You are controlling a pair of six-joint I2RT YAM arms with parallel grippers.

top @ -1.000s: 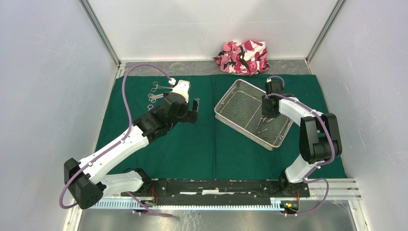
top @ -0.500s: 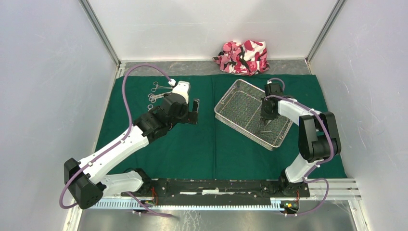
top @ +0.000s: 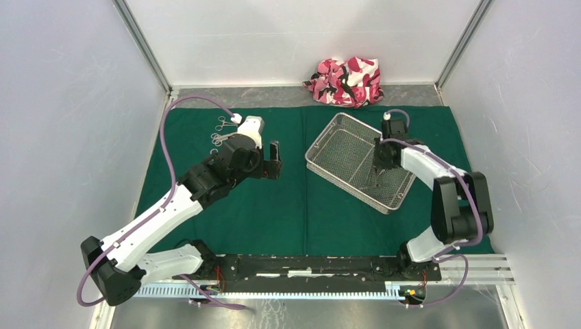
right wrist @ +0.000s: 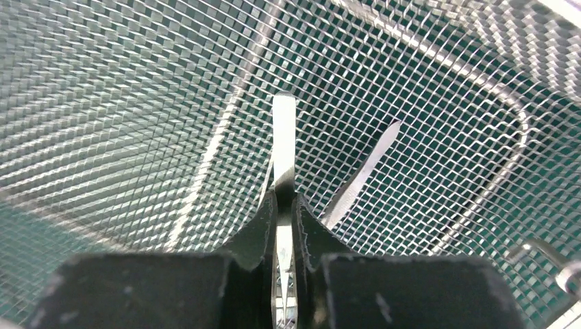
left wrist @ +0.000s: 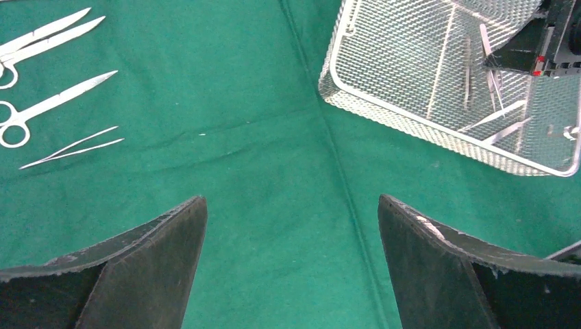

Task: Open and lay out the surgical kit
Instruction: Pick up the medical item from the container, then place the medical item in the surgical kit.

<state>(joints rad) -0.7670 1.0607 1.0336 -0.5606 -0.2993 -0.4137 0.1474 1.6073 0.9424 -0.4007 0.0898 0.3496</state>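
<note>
The dark green drape [top: 308, 205] lies spread on the table. The silver wire-mesh tray [top: 340, 142] sits on its right half; it also shows in the left wrist view [left wrist: 384, 110]. My right gripper [top: 378, 171] is inside the tray, shut on steel tweezers [right wrist: 283, 144] that stick out past its fingertips. Another steel tool [right wrist: 363, 175] lies on the mesh beside them. My left gripper [left wrist: 291, 205] is open and empty above the drape's middle. Scissors [left wrist: 55, 103] and tweezers [left wrist: 72, 147] lie laid out on the drape at the far left [top: 220, 133].
A pink-white-black camouflage cloth bundle [top: 346, 80] sits at the back beyond the drape. White walls with metal corner posts close in the sides. More slim steel tools [left wrist: 493, 116] lie in the tray near my right gripper.
My right gripper has shifted slightly inside the tray and closed. My left arm has drawn a little to the left and back, its gripper still open.
</note>
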